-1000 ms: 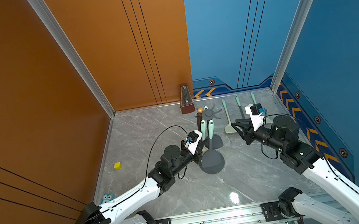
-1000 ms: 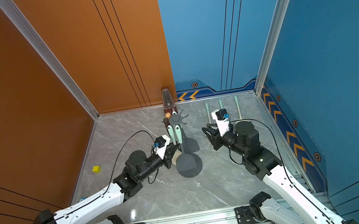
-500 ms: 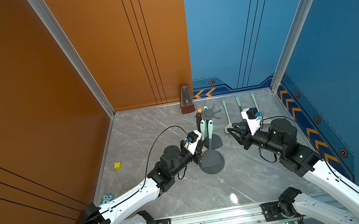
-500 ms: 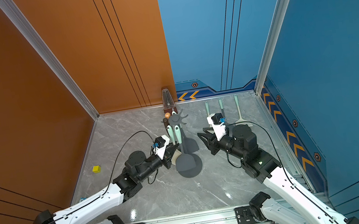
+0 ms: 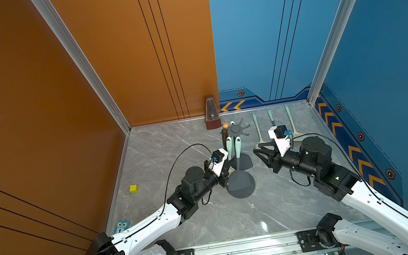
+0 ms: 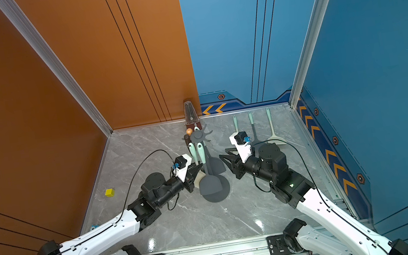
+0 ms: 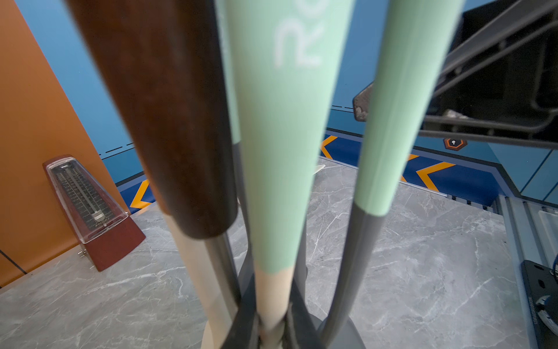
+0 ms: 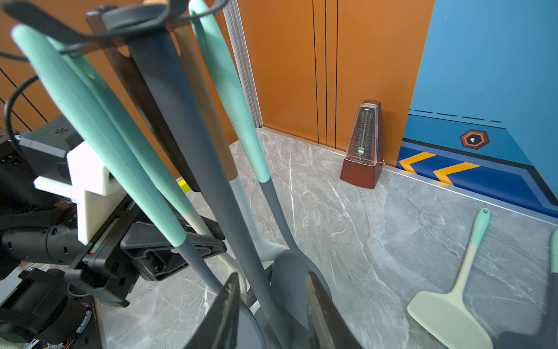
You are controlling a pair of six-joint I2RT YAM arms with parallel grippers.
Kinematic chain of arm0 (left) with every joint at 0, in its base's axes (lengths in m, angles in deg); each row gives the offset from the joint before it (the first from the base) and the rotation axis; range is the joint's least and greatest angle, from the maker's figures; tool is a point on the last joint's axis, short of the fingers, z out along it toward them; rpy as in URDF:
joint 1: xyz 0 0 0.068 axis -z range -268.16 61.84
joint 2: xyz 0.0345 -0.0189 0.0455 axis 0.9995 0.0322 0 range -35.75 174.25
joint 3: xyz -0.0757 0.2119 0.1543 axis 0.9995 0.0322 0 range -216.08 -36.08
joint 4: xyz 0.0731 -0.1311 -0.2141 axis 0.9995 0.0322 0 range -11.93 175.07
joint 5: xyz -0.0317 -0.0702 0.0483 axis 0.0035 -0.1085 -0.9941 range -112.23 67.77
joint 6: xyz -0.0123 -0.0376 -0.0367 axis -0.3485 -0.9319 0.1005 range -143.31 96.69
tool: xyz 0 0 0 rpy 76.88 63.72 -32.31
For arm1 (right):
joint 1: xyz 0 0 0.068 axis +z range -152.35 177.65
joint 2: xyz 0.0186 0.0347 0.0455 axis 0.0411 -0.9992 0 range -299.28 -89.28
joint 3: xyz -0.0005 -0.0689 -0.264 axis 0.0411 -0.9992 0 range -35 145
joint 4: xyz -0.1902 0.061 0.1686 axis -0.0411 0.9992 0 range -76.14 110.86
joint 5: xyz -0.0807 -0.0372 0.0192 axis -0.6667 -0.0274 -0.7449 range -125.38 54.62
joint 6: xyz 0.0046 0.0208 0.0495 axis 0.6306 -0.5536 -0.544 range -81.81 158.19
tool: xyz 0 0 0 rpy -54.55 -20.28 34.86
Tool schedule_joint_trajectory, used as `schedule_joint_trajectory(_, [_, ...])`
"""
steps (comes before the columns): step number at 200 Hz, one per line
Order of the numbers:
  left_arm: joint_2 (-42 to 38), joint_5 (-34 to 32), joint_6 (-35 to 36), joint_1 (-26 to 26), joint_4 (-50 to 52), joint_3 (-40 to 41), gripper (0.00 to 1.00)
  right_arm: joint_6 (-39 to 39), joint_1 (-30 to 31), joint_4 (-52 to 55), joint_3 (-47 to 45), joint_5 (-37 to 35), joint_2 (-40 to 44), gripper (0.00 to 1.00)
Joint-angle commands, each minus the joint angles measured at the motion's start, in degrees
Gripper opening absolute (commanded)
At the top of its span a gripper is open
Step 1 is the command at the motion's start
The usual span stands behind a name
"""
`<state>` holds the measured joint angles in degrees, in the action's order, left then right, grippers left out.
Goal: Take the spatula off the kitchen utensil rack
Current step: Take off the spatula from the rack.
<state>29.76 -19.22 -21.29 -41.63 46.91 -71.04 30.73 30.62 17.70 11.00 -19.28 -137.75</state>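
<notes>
The kitchen utensil rack [image 5: 236, 129] is a dark grey stand on a round disc base [image 6: 224, 190], with several utensils hanging from its crown. The spatula [image 5: 229, 145] hangs there by its mint handle, which ends in a cream neck [image 7: 271, 290]. My left gripper [image 7: 273, 329] is shut on that cream neck, and in both top views it reaches in from the left [image 6: 196, 175]. My right gripper [image 8: 271, 311] is open on the rack's right side [image 5: 258, 153]. The rack's own dark grey post shows between its fingers [image 8: 226, 305].
A brown-handled utensil [image 5: 224, 137] also hangs on the rack. Three mint-handled utensils [image 5: 257, 130] lie on the floor at the back right. A metronome [image 5: 211, 113] stands against the back wall. A yellow cube [image 5: 133, 188] and a small owl figure [image 5: 121, 225] lie at the left.
My right gripper has moved left and down, from beside the lying utensils to the rack's right side. My left gripper has stayed shut on the spatula.
</notes>
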Motion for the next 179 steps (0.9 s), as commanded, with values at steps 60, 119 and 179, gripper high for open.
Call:
schedule_joint_trajectory(60, [0.81,-3.8,-3.23,0.05,1.32,-0.47,0.1,-0.48,3.46,-3.22,2.07,1.81,0.27,0.38])
schedule_joint_trajectory(119, [2.46,-4.14,-2.73,1.03,1.29,-2.04,0.1,0.68,6.84,-4.25,3.25,1.49,-1.31,0.39])
schedule_joint_trajectory(179, [2.77,-4.49,-2.52,1.4,1.23,-2.41,0.1,3.45,9.79,-4.59,5.13,0.25,-4.3,0.39])
